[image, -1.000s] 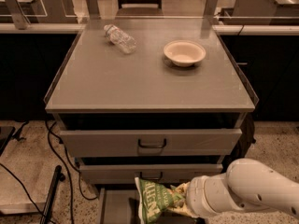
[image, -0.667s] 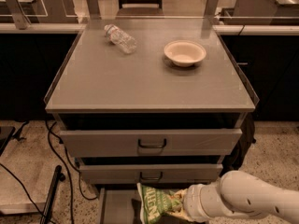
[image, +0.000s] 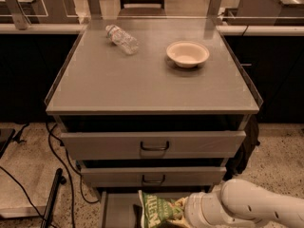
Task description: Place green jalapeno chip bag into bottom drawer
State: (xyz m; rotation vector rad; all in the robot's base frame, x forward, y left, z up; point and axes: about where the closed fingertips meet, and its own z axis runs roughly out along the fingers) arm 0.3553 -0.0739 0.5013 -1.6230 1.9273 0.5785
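Your gripper [image: 183,212], near right, clamps the green jalapeno chip bag [image: 156,209]. The bag is held tilted over the bottom drawer [image: 118,212].

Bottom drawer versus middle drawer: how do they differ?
The bottom drawer is pulled out, floor showing; the middle drawer shows only its front. The middle drawer shows a handle; the bottom drawer, none. Both grey. The gripper is at the green jalapeno chip bag over the bottom drawer.
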